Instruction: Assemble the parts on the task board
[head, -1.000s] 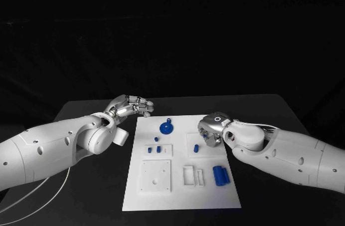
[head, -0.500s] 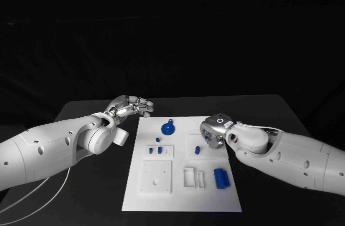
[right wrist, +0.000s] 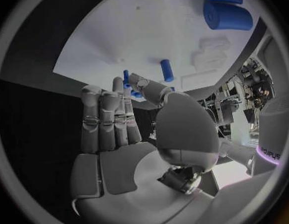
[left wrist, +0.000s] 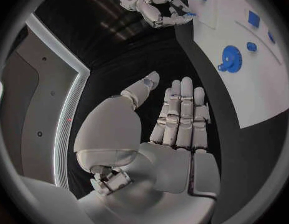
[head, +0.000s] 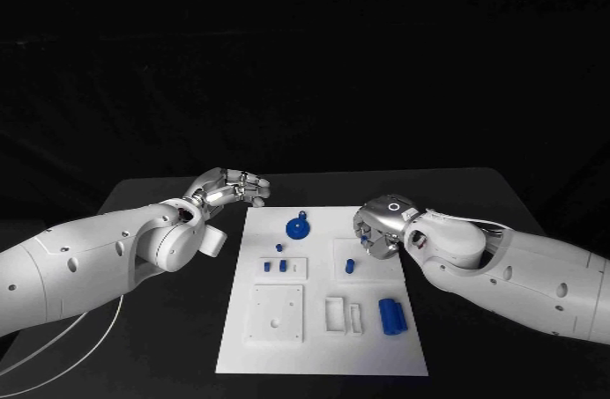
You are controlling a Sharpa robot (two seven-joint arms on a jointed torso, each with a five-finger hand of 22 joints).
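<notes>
The white task board (head: 324,328) lies mid-table. A blue gear (head: 298,229) sits near its far edge, with small blue pegs (head: 275,264) in front of it. A single peg (head: 348,262) stands on a raised block, and blue cylinders (head: 393,315) lie at the near right. My right hand (head: 379,227) hovers over the board's right edge, beyond the single peg (right wrist: 166,69). The right wrist view shows the right hand (right wrist: 126,129) with fingers bent, pinching a small blue peg against the thumb. My left hand (head: 233,188) hangs off the board's far left corner, fingers (left wrist: 180,114) extended, holding nothing, with the gear (left wrist: 231,58) beyond them.
White raised blocks with holes and slots (head: 276,311) occupy the board's near half. Black table (head: 166,328) surrounds the board on both sides. A white cable (head: 77,350) trails under my left arm.
My right hand has drifted slightly toward the far right and its forearm has shifted outward. The left arm and the parts have stayed still.
</notes>
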